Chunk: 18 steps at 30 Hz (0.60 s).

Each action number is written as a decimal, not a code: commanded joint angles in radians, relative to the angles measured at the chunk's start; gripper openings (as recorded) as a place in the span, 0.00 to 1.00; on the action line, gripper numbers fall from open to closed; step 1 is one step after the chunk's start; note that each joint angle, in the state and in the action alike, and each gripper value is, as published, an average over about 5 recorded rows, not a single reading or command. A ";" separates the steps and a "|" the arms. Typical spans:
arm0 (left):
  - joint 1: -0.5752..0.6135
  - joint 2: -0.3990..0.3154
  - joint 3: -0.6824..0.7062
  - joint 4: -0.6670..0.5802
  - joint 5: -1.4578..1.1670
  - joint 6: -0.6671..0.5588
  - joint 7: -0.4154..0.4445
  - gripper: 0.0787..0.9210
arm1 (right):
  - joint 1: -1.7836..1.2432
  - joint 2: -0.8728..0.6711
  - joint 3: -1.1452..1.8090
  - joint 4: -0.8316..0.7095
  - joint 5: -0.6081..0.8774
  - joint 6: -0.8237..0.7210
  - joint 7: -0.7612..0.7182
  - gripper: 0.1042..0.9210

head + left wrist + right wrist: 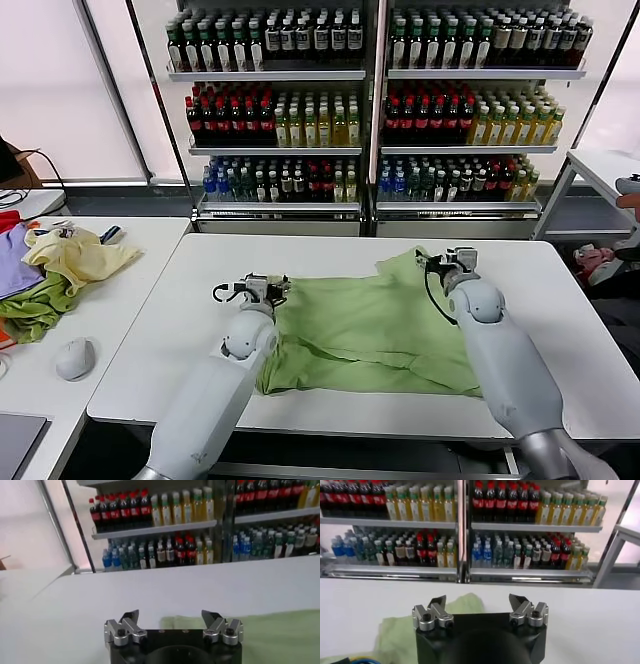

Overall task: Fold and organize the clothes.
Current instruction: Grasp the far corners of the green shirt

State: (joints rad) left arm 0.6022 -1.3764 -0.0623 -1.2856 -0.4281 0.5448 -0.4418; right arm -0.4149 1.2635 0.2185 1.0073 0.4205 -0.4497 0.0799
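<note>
The sage-green shirt lies spread, rumpled, mid-counter, its hem near the front edge of the white counter. My left gripper hangs over its left-hand edge, fingers apart, holding nothing. My right gripper hovers at its far right corner, fingers likewise apart.
</note>
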 commanded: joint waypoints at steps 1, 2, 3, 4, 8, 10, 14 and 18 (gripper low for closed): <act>-0.081 -0.044 0.016 0.169 -0.004 0.027 0.003 0.88 | 0.107 0.067 -0.022 -0.228 -0.043 0.007 -0.013 0.88; -0.077 -0.044 0.018 0.168 -0.005 0.031 0.005 0.88 | 0.107 0.072 -0.021 -0.237 -0.048 0.007 -0.018 0.88; -0.074 -0.044 0.020 0.167 -0.006 0.033 0.007 0.88 | 0.107 0.077 -0.021 -0.244 -0.052 0.007 -0.023 0.88; -0.070 -0.044 0.023 0.166 -0.007 0.035 0.008 0.88 | 0.106 0.081 -0.020 -0.252 -0.056 0.008 -0.029 0.88; -0.056 -0.043 0.032 0.162 -0.007 0.037 0.009 0.86 | 0.100 0.093 -0.018 -0.266 -0.060 0.005 -0.056 0.84; -0.050 -0.041 0.035 0.159 -0.009 0.037 0.010 0.81 | 0.096 0.095 -0.017 -0.269 -0.057 -0.002 -0.068 0.78; -0.035 -0.031 0.041 0.144 -0.019 0.038 0.014 0.67 | 0.091 0.092 -0.015 -0.262 -0.030 -0.023 -0.079 0.65; -0.022 -0.021 0.045 0.125 -0.031 0.037 0.018 0.54 | 0.090 0.088 -0.001 -0.259 0.020 -0.048 -0.083 0.51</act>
State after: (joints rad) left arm 0.5691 -1.3984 -0.0247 -1.1760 -0.4417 0.5666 -0.4267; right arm -0.3424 1.3340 0.2184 0.7981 0.4020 -0.4673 0.0147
